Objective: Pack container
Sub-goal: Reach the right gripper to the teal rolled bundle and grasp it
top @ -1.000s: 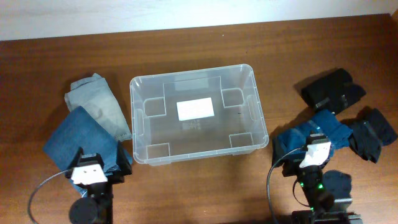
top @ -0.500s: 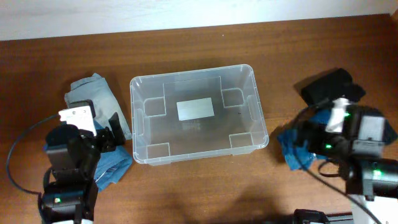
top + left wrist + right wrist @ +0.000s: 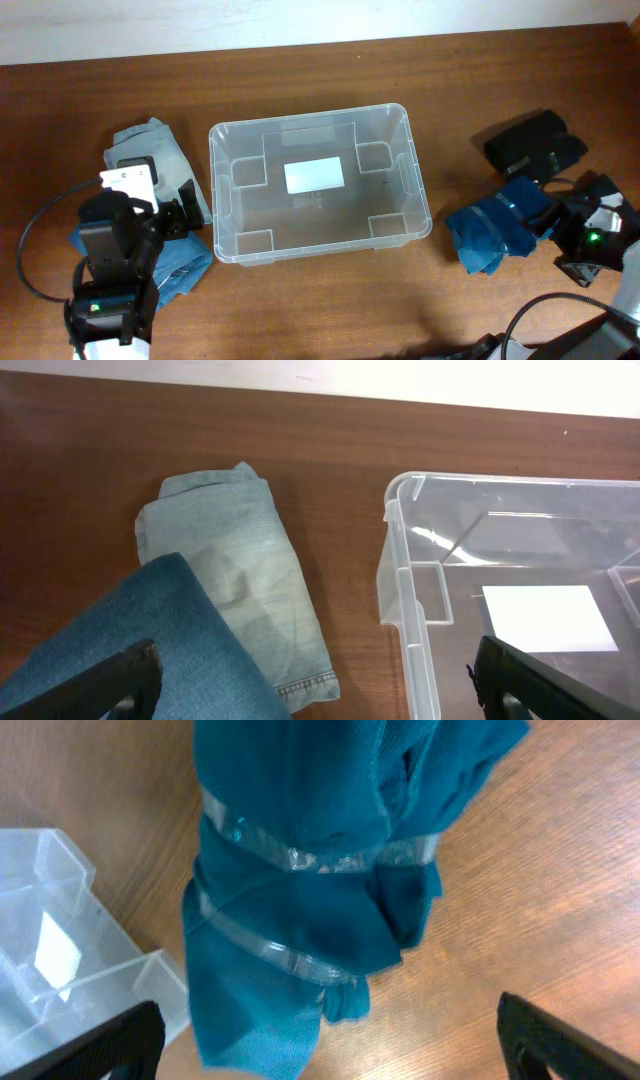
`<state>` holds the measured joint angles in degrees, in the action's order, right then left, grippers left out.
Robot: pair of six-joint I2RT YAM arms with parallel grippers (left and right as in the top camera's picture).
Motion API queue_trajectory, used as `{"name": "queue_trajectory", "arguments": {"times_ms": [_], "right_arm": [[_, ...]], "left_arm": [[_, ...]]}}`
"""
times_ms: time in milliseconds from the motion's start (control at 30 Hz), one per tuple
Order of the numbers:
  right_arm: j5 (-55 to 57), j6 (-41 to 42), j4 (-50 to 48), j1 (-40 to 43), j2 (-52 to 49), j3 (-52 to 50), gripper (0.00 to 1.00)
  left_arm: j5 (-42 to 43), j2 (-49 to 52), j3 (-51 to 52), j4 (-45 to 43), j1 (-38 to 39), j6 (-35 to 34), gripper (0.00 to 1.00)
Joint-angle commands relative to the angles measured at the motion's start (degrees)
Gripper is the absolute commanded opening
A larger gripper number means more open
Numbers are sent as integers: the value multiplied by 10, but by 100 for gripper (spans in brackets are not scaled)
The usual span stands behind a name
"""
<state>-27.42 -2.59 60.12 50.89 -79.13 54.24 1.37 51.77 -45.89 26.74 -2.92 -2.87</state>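
Observation:
The clear container stands empty mid-table, with a white label on its base. Its rim shows in the left wrist view and a corner in the right wrist view. My left gripper is open and empty, above a folded dark blue denim piece, just left of the container. My right gripper is open and empty, beside a teal garment bound with clear tape. In the wrist views the left jaws and right jaws are spread wide.
A folded pale denim piece lies left of the container, partly under the dark one. Black garments lie at the right and far right. A pale wall edge runs along the back.
Both arms have moved. The left one moved over the dark denim. The right one swung right, off the teal garment, which now lies uncovered.

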Motion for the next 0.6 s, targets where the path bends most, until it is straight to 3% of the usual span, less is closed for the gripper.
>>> {"name": "queue_trajectory", "arguments": {"times_ms": [0, 167, 300, 367, 433, 567], "right_arm": [[-41, 1, -95, 2, -23, -89, 98], [-43, 68, -323, 1, -30, -213, 98], [-89, 82, -431, 1, -30, -266, 98], [-89, 83, -439, 1, -30, -267, 99], [-89, 83, -442, 1, -30, -267, 91], [-93, 83, -446, 1, -30, -267, 54]], "left_arm": [[8, 0, -12, -4, 2, -6, 99], [8, 0, -12, -4, 2, -6, 99], [8, 0, -12, -4, 2, -6, 99], [8, 0, -12, -4, 2, -6, 100], [8, 0, -12, -4, 2, -6, 99], [8, 0, -12, -4, 2, -6, 99]]}}
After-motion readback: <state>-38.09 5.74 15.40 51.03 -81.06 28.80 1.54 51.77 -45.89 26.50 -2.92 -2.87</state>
